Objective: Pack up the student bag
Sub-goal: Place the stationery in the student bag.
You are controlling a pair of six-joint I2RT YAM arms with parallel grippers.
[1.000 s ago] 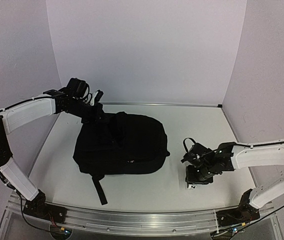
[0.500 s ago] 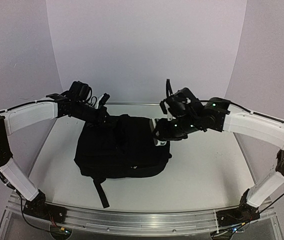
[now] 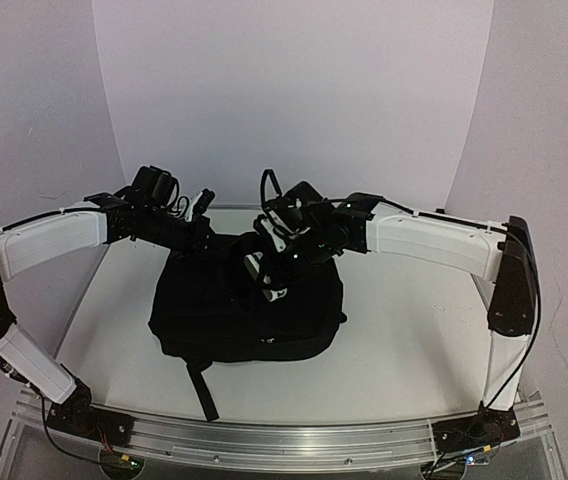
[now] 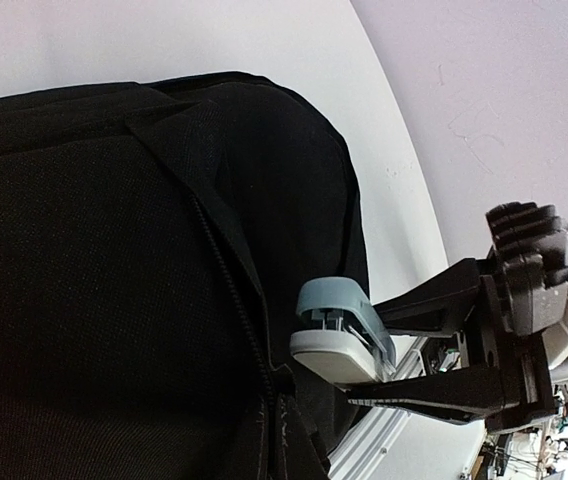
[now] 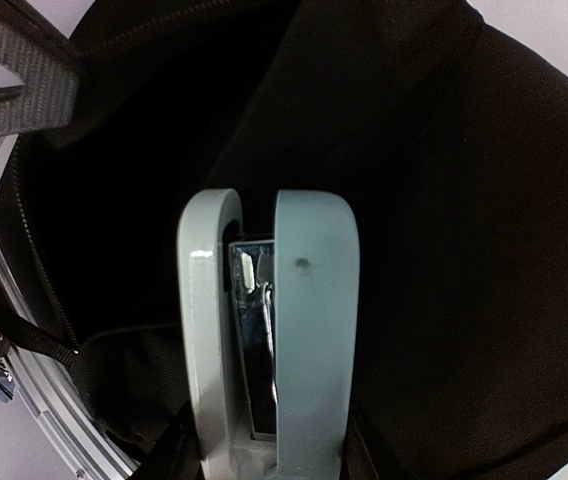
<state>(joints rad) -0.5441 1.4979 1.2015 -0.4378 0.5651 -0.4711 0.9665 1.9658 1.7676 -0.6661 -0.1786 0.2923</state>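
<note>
The student bag, black and soft, lies on the left half of the table with its top toward the back. My left gripper is shut on the bag's upper edge and holds that edge up. My right gripper is shut on a pale blue and white stapler, which it holds nose-first over the dark mouth of the bag. In the left wrist view the stapler sits right beside the bag's zip edge. In the right wrist view the stapler points into the black interior.
One strap of the bag trails toward the near edge. A metal rail runs along the table's front. White walls close in the back and both sides. A grey finger of my left gripper shows at the upper left of the right wrist view.
My right arm has lifted the stapler from the right side of the table and swung it left to the bag's mouth. The left gripper has barely moved.
</note>
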